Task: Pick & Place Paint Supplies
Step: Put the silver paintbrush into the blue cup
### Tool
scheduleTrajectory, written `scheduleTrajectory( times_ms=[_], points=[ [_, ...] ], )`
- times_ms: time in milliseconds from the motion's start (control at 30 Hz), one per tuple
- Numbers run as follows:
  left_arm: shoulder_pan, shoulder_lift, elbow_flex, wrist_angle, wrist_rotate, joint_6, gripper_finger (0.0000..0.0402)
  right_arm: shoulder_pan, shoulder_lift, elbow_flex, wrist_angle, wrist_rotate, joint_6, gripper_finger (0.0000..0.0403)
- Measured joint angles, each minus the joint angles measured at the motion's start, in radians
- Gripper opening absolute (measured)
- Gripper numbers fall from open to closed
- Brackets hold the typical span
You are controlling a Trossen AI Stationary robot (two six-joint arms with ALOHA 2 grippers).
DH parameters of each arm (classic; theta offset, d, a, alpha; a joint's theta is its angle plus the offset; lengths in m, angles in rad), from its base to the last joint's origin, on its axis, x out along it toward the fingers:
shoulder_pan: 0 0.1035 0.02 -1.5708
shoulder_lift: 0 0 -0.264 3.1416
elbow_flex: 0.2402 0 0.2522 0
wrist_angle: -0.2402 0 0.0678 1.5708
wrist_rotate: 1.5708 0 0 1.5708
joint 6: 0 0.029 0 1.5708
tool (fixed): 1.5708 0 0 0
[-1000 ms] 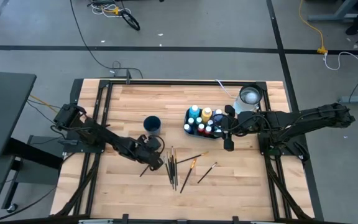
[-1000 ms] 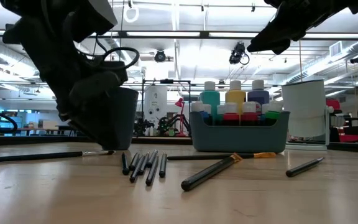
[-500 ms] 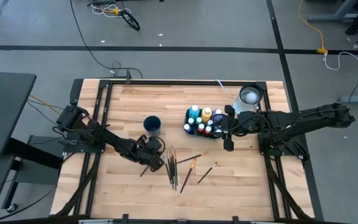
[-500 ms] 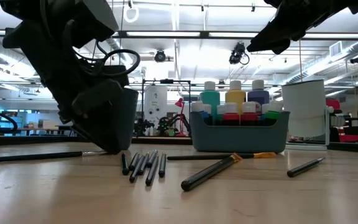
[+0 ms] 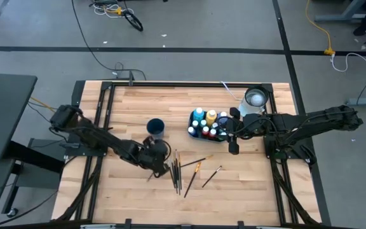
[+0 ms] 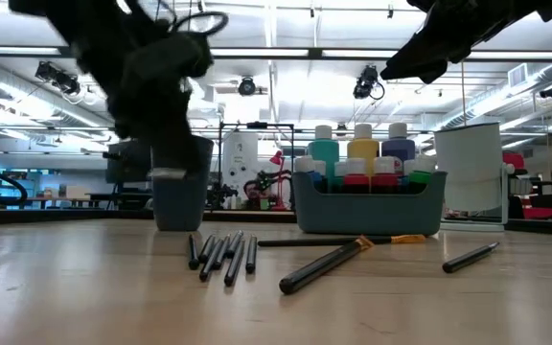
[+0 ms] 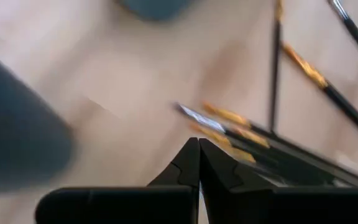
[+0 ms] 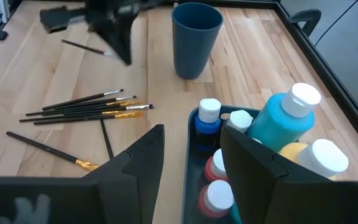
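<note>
Nearest us lay the loose paintbrushes (image 5: 178, 170) on the table (image 5: 132, 197). Just left, we saw the left gripper (image 5: 159, 152) clenched, holding a paintbrush. Farther right stood the bottles (image 5: 208, 124) in their bin (image 6: 370, 211), the right gripper (image 5: 234, 145) released beside it.
</note>
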Motion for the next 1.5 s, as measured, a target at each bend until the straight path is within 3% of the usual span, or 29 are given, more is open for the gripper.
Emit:
scheduleTrajectory(
  times_ms=[200,333,467,567,967,1500],
  points=[
    [-0.008,-0.149,0.091,-0.028,-0.294,0.159,0.0003,0.0,0.0,0.0,0.005,0.0,0.0,0.0162],
    [-0.006,-0.23,0.109,0.015,-0.55,0.268,0.0002,0.0,0.0,0.0,0.015,0.0,0.0,0.0162],
    [0.003,-0.266,0.094,0.092,-0.775,0.382,0.0002,0.0,0.0,0.0,0.022,0.0,0.0,0.0162],
    [0.032,-0.263,0.079,0.095,-0.883,0.406,0.0002,0.0,0.0,0.0,0.023,0.0,0.0,0.0162],
    [0.216,-0.148,0.061,0.101,-0.948,0.366,0.0001,0.0,0.0,0.0,0.021,0.0,0.0,0.0162],
    [0.228,0.023,0.061,0.042,-0.799,0.101,0.0007,0.0,0.0,0.0,0.018,0.0,-0.022,0.0162]
  ],
)
